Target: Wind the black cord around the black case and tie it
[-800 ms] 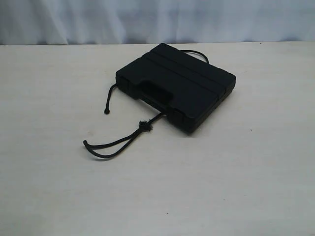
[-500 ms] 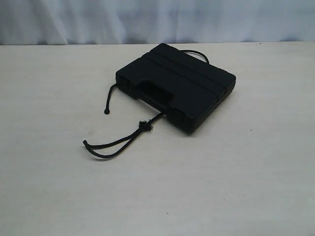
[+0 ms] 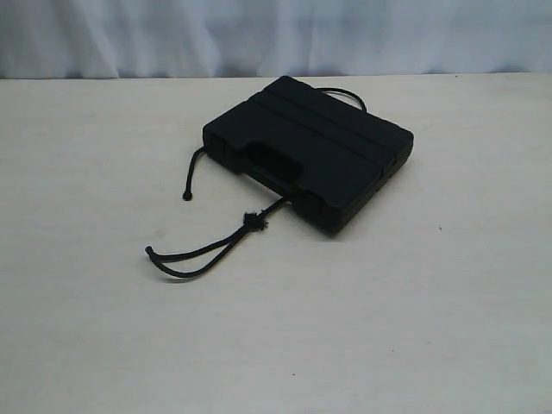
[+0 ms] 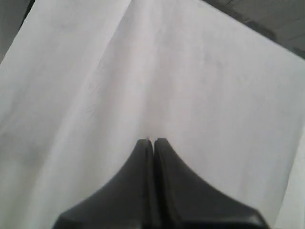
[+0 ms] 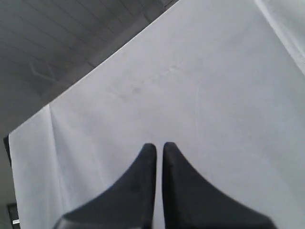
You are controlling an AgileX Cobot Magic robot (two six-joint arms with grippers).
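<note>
Black cord [image 3: 253,222] lies limp on the table [image 3: 431,302], seemingly running under the black case [image 3: 319,142], its ends trailing toward the near left. It looks soft and light, easiest pinched by the frayed knot. The left gripper [image 4: 153,141] and right gripper [image 5: 158,145] are closed, empty.

The black cord [image 3: 254,222] runs out of sight under the black case [image 3: 310,147], its path between the far loop and the near left strands hidden.
</note>
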